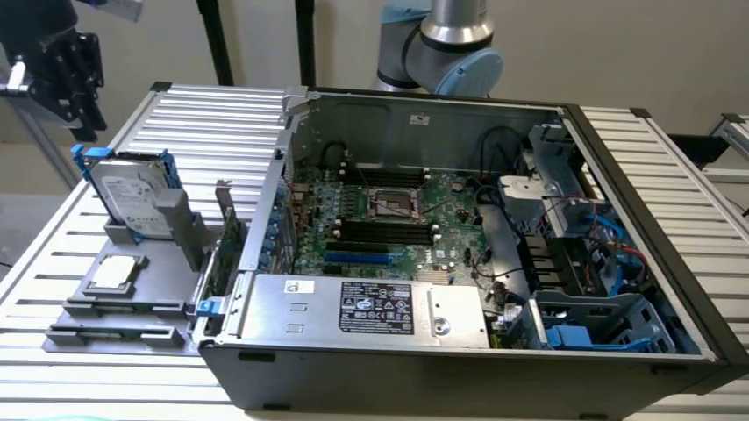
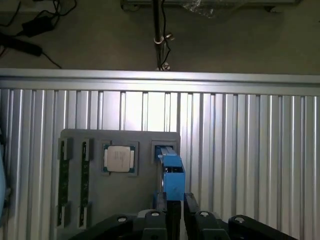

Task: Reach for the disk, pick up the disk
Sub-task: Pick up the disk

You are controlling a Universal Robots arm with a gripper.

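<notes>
No legible print on the disk (image 1: 126,196) or sticker (image 1: 374,309).

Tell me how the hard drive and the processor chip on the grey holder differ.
The hard drive stands on edge in a slot of the grey holder; the processor chip lies flat in a recess. The hard drive is rectangular and clearly larger; the chip is small and square. The hard drive has a blue bracket and white label; the chip is bare silver. Both sit on the same holder.
</notes>
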